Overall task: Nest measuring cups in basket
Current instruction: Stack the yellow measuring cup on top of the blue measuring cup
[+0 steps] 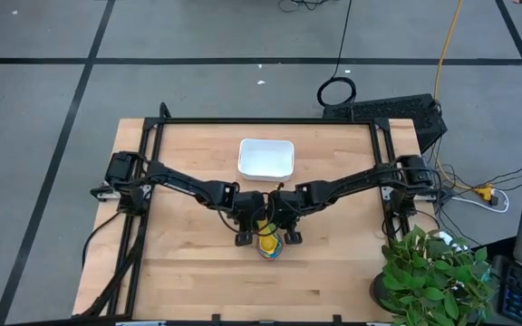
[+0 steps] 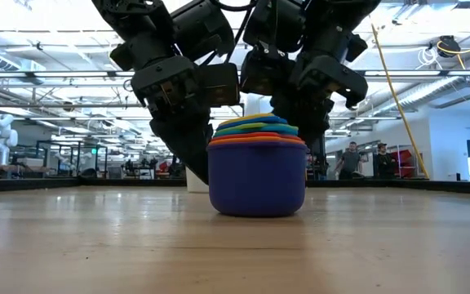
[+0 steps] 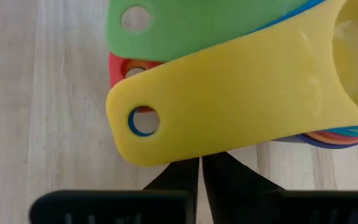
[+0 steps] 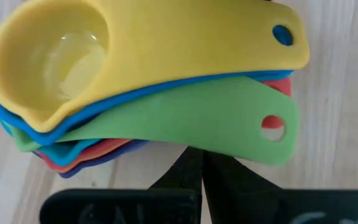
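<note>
The measuring cups (image 1: 268,245) stand nested in one stack on the table, the navy cup (image 2: 257,175) outermost and the yellow cup (image 4: 61,56) on top. Their handles fan out sideways: yellow (image 3: 229,106), green (image 4: 229,124), red (image 3: 118,65). My left gripper (image 3: 201,163) is shut at the stack's left side, with its tips under the yellow handle's edge. My right gripper (image 4: 201,155) is shut at the stack's right side, with its tips under the green handle's edge. The white basket (image 1: 265,158) sits apart, toward the far edge. My left gripper points down beside the stack, and the yellow handle (image 3: 185,155) hides its shut tips; I cannot tell whether it touches. My right gripper points down on the other side, and the green handle (image 4: 197,144) hides its shut tips; I cannot tell whether it touches.
A black frame (image 1: 270,120) runs round the table's far and side edges. A potted plant (image 1: 433,272) stands at the near right corner. Bare wood (image 1: 198,281) lies near the stack. People stand in the room behind (image 2: 351,159).
</note>
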### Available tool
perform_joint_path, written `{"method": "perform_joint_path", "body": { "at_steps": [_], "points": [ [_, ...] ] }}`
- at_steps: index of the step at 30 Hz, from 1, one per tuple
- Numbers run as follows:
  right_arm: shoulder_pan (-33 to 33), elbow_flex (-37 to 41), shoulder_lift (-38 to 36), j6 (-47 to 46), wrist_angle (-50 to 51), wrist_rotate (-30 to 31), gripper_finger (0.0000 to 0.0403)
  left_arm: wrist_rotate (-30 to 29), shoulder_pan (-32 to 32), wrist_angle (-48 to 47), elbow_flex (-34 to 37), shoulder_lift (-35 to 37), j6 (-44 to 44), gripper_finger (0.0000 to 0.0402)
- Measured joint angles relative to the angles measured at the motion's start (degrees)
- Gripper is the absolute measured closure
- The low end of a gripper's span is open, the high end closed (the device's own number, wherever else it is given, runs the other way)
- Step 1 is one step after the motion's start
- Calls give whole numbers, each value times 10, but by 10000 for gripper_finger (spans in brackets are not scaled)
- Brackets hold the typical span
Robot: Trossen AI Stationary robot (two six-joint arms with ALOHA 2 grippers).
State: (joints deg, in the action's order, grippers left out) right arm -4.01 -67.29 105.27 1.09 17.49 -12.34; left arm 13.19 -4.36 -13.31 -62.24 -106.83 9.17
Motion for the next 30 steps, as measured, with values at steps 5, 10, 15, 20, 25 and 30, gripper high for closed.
{"method": "perform_joint_path", "body": {
  "at_steps": [5,10,15,20,25,30],
  "points": [
    [0,-3,0,6,3,-1,403,-4,-2,-15,0,0,-36,386],
    [1,-6,0,19,3,5,403,-4,-2,-42,-2,0,-46,397],
    [-1,-6,-6,39,4,5,403,-4,-2,-55,-2,6,-50,383],
    [-2,-5,-22,41,6,4,403,-7,10,-71,-3,30,-51,387],
    [-2,-5,-27,37,-17,3,403,-18,22,-55,-2,57,-66,396],
    [-3,-4,-27,31,-15,3,403,-17,26,-40,-2,58,-65,380]
  ]
}}
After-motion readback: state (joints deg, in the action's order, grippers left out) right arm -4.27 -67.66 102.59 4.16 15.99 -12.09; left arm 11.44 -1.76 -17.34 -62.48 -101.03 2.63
